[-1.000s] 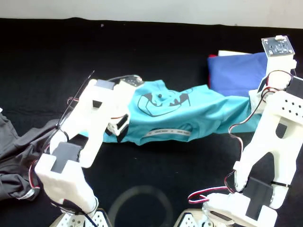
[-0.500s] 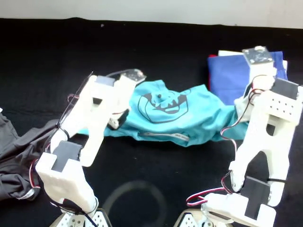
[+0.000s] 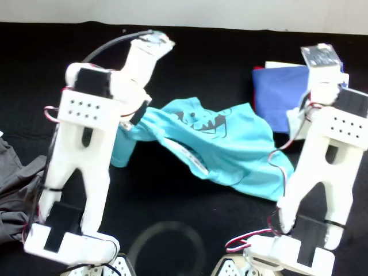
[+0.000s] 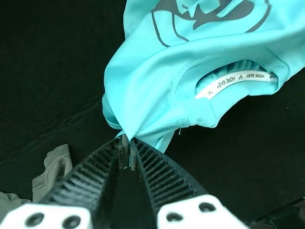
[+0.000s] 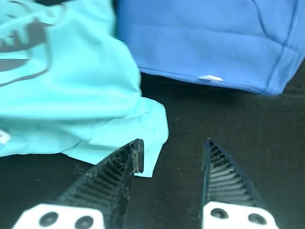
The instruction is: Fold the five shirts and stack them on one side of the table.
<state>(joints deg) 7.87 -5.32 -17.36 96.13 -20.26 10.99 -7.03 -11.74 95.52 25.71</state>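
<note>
A turquoise shirt (image 3: 230, 146) with a dark face print lies crumpled across the middle of the black table. One end of it is lifted off the table by my left gripper (image 3: 135, 117), which is shut on a fold of the turquoise shirt (image 4: 157, 90) well to the left of the collar label; the left gripper (image 4: 126, 145) pinches the cloth at its tips. My right gripper (image 5: 172, 153) is open over the bare table, just past the turquoise shirt's (image 5: 71, 95) other edge and close to a folded blue shirt (image 5: 205, 38).
The folded blue shirt (image 3: 283, 89) tops a stack at the back right, with red and white cloth showing beneath it. A heap of grey shirts (image 3: 16, 190) lies at the left edge. The black table (image 3: 218, 40) is bare at the back.
My left arm has risen and swung back, lifting its end of the turquoise shirt. The shirt's right part has slid toward the front. The right arm has shifted slightly left.
</note>
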